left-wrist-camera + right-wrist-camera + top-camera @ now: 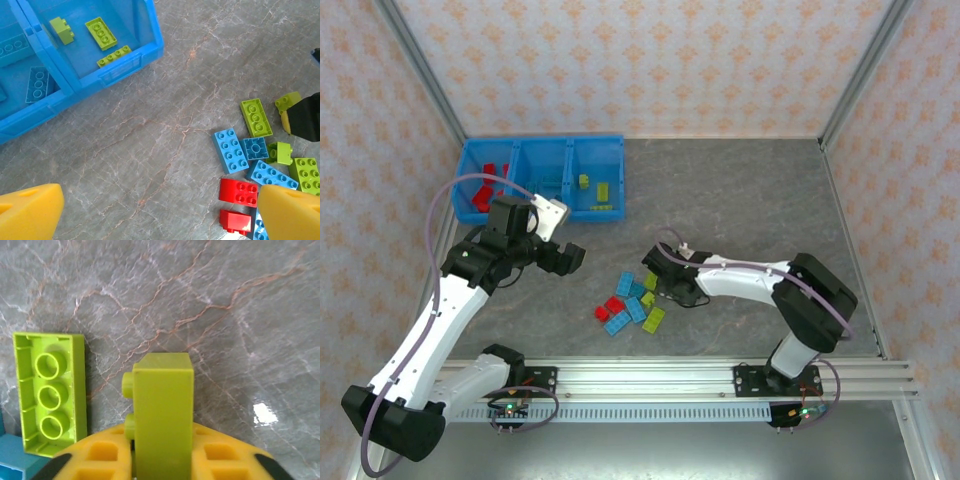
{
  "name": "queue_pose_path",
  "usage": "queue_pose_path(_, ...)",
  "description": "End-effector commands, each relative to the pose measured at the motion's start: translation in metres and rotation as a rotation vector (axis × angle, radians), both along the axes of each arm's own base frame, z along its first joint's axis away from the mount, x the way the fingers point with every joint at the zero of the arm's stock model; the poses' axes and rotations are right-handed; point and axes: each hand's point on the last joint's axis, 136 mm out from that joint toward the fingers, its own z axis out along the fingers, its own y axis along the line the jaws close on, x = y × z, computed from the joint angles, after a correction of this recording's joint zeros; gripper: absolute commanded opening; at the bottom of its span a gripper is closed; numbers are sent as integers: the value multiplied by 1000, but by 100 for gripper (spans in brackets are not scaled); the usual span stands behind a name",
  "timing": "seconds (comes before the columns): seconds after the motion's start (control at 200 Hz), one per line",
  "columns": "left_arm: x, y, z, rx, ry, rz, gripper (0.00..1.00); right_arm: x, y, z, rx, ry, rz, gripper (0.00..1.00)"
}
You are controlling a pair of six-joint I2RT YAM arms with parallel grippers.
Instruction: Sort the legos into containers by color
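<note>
A loose pile of red, light blue and lime green legos lies on the grey table between the arms. My right gripper is at the pile's upper right edge. It is shut on a lime green brick held on its side, studs pointing left, between the yellow pads. My left gripper hovers left of the pile, open and holding nothing. Its yellow fingertips frame bare table, with the pile at its right. The blue containers stand at the back left.
In the tray, red bricks lie in the left bin and lime green bricks in the right bin. An upturned lime green brick lies just left of the held one. Patterned walls enclose the table.
</note>
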Motion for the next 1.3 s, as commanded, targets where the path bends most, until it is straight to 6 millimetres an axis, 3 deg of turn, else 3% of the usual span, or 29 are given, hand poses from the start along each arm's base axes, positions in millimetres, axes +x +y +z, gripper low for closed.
queue_pose_path(0.0,1,3,4,8,-33,10,100,11,-11,35,2,-132,0,19)
queue_pose_path(0.15,-1,4,15,-7,-91,9,100,28,22,111,104,-415,242,19)
queue_pose_path(0.23,-4,3,22,-20,-135,1,100,42,48,160,190,-612,367,20)
queue_pose_path(0.29,-6,4,24,-21,-155,1,100,55,65,187,177,-732,449,21)
queue_pose_path(0.365,-7,8,25,-10,-171,14,100,75,87,201,112,-811,534,21)
queue_pose_path(0.475,-6,14,23,20,-176,34,100,122,115,204,-14,-838,559,16)
queue_pose_path(0.566,-6,15,23,27,-181,32,100,162,139,189,-27,-804,578,14)
queue_pose_path(0.686,-9,12,22,27,-176,7,100,205,171,167,-39,-780,612,16)
queue_pose_path(0.856,-9,11,24,20,-192,0,100,253,195,136,-72,-717,615,24)
queue_pose_path(0.911,-9,11,24,22,-194,0,100,260,203,126,-83,-691,636,32)
queue_pose_path(1.016,-7,13,24,32,-194,11,100,265,215,134,-69,-675,662,49)
queue_pose_path(1.156,-5,16,21,46,-187,25,100,257,210,168,-48,-696,663,51)
queue_pose_path(1.291,-2,21,17,64,-177,53,100,230,185,210,-28,-727,664,51)
